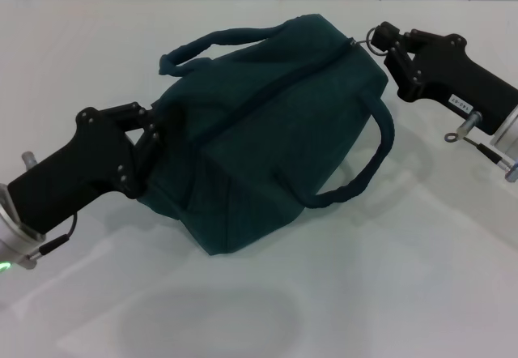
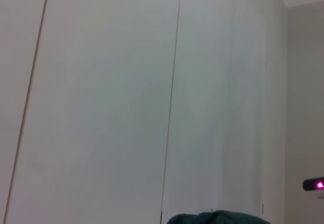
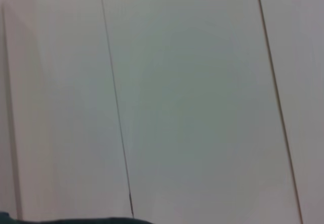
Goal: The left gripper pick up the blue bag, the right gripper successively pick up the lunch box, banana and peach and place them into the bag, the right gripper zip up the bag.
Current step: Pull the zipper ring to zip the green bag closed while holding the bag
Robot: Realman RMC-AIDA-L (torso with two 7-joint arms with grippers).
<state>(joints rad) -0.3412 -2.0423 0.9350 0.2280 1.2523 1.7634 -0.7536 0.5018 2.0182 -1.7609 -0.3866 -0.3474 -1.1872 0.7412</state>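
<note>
So the left gripper (image 1: 150, 135) is sitting nearest the worktop's (image 1: 388, 293) front-left corner, fingers pinching the near-left end of the blue bag (image 1: 267, 131). The bag is lying diagonally, its long axis running from that pinch up toward the far-right. Looks zipped already, no food showing anywhere. At the far end the right gripper (image 1: 380, 40) is hanging right at the zipper ring (image 1: 374, 39), fingers closed on it I think, so it's the nearer one for any zipper pull. Both wrist views are showing just wall plus a sliver of bag fabric.
</note>
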